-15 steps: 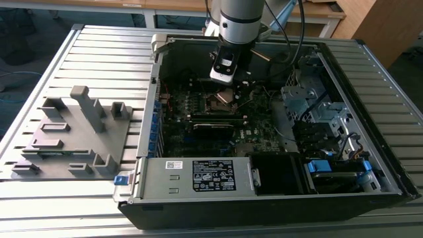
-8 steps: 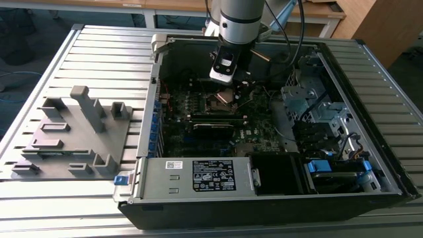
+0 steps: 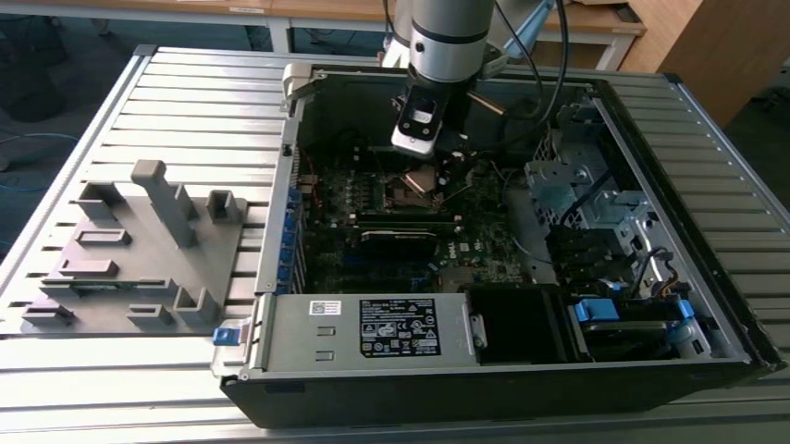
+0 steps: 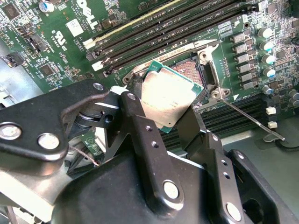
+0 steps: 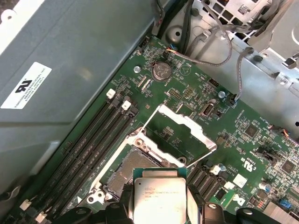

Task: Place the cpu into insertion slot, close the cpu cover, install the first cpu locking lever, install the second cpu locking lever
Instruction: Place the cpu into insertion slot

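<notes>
At the exterior view's left a grey tray (image 3: 124,296) is seen on the table (image 3: 185,92), with the open case (image 3: 494,402) just beside it. Inside the case, near the far edge of the board (image 3: 482,264), the gripper (image 3: 426,165) is hung over the slot (image 3: 413,188).

In the second wrist view the cpu (image 4: 170,93) is pinched by the gripper. One finger (image 4: 140,135) is pressed on one edge, and the other finger on the edge across from it. So the gripper is closed on the chip. As far as can be judged, the cpu is held up in the air and not laid down yet.

What matters most is how the cpu sits over the slot. The slot is found right under the cpu and a little past its far edge, away from the gripper's body, so only part of it is covered. The cpu looks tipped, and its edges do not seem lined up with the slot's rim. Whether a corner is touching the slot cannot be told.

In the first wrist view the cover (image 5: 180,133) is seen flipped open on the slot's far side, so the slot is left bare. In the second wrist view a thin lever (image 4: 250,117) is swung out, clear of the rim.
</notes>
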Tool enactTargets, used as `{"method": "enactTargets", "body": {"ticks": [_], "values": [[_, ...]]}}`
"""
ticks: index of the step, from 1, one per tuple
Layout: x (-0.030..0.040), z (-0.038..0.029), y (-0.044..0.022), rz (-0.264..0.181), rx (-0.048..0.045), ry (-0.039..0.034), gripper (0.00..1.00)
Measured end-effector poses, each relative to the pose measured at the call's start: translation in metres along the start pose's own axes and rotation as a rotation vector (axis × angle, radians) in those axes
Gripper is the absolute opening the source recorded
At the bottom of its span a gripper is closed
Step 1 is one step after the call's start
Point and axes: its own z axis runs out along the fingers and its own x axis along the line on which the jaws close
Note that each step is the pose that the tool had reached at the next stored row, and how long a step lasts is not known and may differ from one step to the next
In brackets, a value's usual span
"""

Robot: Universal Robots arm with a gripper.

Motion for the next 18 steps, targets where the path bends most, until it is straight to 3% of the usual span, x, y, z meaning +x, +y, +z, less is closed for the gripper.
{"method": "enactTargets", "body": {"ticks": [4, 18], "values": [[0.0000, 0.0011, -0.0001, 0.039, 0.0007, -0.0014, 0.54], [0.0001, 0.0063, -0.0002, 0.293, 0.0045, -0.0102, 0.54]]}}
